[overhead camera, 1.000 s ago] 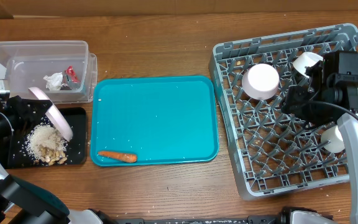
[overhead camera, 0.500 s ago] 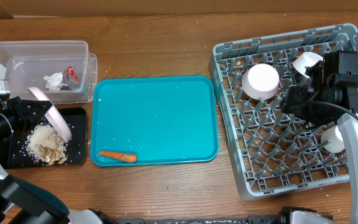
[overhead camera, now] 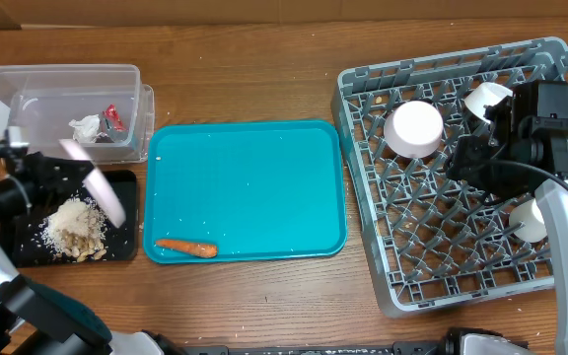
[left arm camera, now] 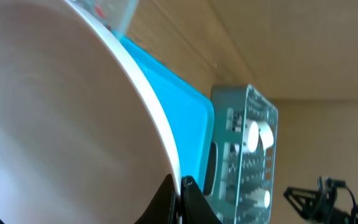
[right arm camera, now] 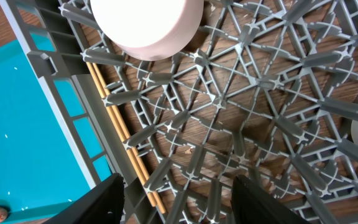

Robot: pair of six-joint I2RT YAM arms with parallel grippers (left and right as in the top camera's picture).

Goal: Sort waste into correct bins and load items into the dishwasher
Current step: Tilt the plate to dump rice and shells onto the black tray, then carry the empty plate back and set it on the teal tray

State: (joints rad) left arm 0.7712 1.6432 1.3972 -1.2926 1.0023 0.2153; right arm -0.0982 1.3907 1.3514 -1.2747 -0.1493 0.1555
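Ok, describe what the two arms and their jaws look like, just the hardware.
Both arms are mostly black at the wrist end. The right arm has a boxy black head with a small green light, a thin black cable and a white lower link; its jaws are black. The left arm adds a white link and a teal section lower down.

Overhead: even, soft light from above, fairly bright. Shadows short & faint on the wood counter [overhead camera: 264,59]; mild sheen on teal tray [overhead camera: 245,168]. Plate [overhead camera: 102,187] & arm at left smeared w/ motion blur, rest sharp. Left wrist: plate too close, out of focus, pale wash over left part of frame; far bg soft, dark at right. Right wrist: crisp; rack [right arm camera: 73,106] throws soft shadows on wood below; bowl [right arm camera: 148,25] nr blown out.
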